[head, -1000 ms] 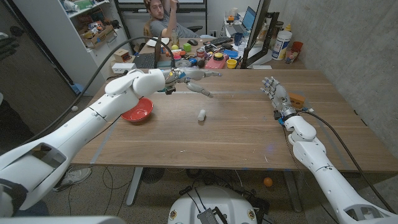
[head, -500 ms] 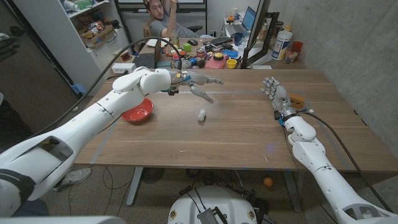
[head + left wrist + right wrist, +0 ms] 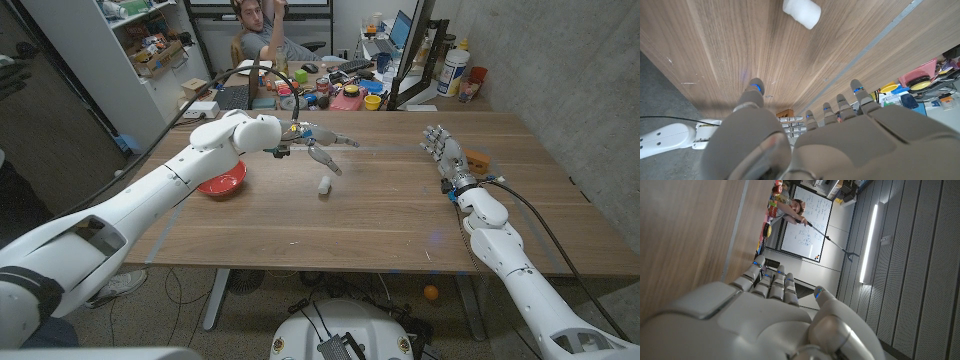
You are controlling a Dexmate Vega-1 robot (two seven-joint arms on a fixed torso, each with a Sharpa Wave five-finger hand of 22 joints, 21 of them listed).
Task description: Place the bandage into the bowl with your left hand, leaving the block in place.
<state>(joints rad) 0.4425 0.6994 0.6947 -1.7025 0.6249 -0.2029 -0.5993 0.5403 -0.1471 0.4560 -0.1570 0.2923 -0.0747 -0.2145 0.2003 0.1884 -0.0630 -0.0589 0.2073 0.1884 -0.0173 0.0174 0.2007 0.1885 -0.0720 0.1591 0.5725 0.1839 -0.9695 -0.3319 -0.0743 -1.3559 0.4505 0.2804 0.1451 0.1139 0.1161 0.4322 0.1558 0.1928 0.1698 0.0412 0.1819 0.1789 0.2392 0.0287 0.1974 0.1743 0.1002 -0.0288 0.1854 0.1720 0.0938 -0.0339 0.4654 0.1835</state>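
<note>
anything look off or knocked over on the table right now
Nothing stands out. The bandage lies alone mid-table, the red bowl sits upright near the left edge, and the block rests beside the right robot hand. The left robot hand hovers open near the bandage.

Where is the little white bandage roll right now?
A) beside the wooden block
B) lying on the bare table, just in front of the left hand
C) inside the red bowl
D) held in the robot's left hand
B: the bandage roll lies on the table, just ahead of the open left hand, apart from the red bowl.
</note>
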